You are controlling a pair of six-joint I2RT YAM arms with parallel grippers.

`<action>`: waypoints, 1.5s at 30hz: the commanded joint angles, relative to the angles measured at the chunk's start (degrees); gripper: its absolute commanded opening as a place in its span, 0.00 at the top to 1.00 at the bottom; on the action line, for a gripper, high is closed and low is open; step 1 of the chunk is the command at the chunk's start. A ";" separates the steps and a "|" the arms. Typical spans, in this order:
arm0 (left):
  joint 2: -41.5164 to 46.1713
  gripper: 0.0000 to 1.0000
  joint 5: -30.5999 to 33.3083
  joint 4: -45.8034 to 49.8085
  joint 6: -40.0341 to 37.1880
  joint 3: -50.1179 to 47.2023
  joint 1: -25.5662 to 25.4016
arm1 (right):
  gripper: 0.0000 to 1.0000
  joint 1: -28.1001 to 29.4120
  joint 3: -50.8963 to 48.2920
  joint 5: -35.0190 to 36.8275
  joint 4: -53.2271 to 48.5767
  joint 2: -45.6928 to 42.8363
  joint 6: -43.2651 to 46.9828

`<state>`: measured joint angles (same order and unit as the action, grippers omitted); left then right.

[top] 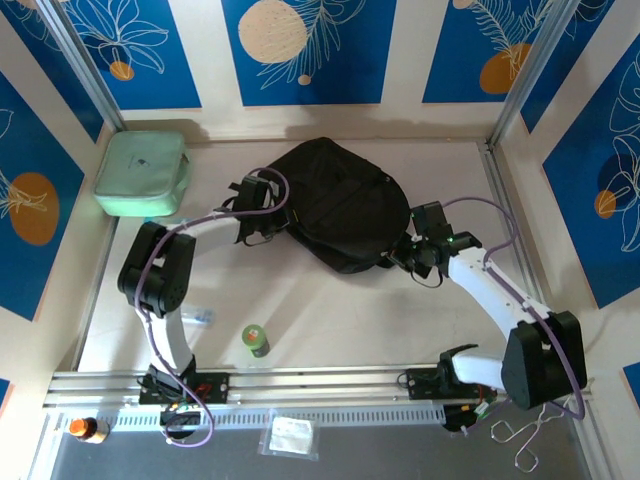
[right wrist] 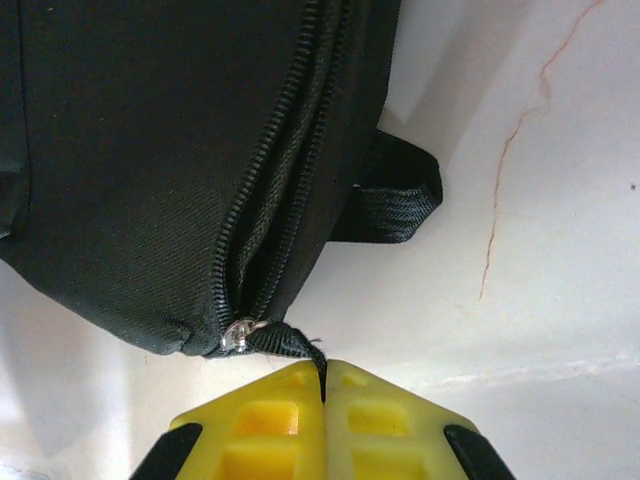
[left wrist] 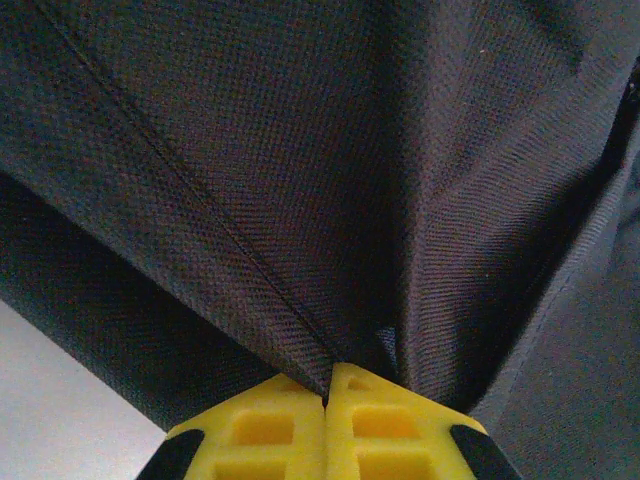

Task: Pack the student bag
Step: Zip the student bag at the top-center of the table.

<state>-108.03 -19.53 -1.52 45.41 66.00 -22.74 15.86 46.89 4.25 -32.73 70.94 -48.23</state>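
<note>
1. Your bag [top: 335, 205] lies mid-table between both arms, and the left gripper [left wrist: 327, 388] is pinched tight on a fold of its fabric.
2. The right gripper [right wrist: 322, 378] is clamped on the bag's cloth tab [right wrist: 295, 343], beside the zipper pull [right wrist: 240, 334].
3. From above, you see a green case [top: 142, 173] at the far left.

The student bag [top: 335, 205] blocks mid-table; bare table [top: 360, 320] lies open on its near side, apart from a green bottle [top: 256, 340] and a clear plastic one.

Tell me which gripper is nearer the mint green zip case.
Left. The left gripper pinches the side of the black backpack facing the mint green zip case; the right gripper holds its far side, at the zipper's end.
</note>
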 commanded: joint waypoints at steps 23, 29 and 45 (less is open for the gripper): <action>15.02 0.37 2.21 15.16 -2.93 -4.39 3.02 | 1.00 18.33 15.27 -8.82 12.26 14.37 12.09; 20.04 0.35 -4.11 7.60 9.25 -11.63 2.45 | 1.00 21.77 19.99 -10.12 14.49 19.80 12.18; 17.44 0.38 -2.76 -12.11 28.29 -19.38 -2.39 | 1.00 23.93 13.24 -12.79 23.86 18.16 6.22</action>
<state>-88.73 -22.22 -8.05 69.91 47.59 -24.43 39.42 61.21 -6.74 -11.31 91.70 -40.99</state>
